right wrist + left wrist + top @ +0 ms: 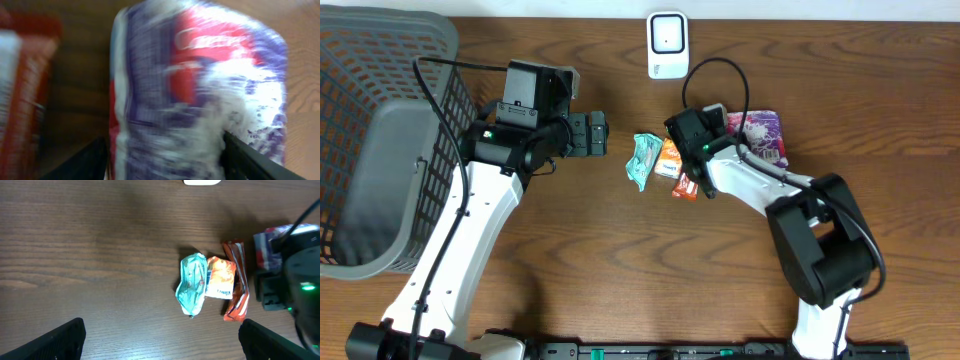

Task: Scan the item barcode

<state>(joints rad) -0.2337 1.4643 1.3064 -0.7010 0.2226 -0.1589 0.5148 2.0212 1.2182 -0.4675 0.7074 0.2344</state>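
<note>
Purple packet (200,110) | red label (212,42), first letter perhaps C | rest blurred

We can read nothing with certainty. The purple packet (200,100) bears white lettering on a red patch, too blurred to make out. The orange packet (220,277) carries print too small to read.

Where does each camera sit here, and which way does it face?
Overhead: above the table, looking down; left arm, right arm, basket and scanner show.
Left wrist: behind the left gripper, facing teal packet and orange packet; its open fingers frame the bottom.
Right wrist: close over the blurred purple packet, right gripper astride it.
Shared: overhead and left wrist both show the teal packet.
</note>
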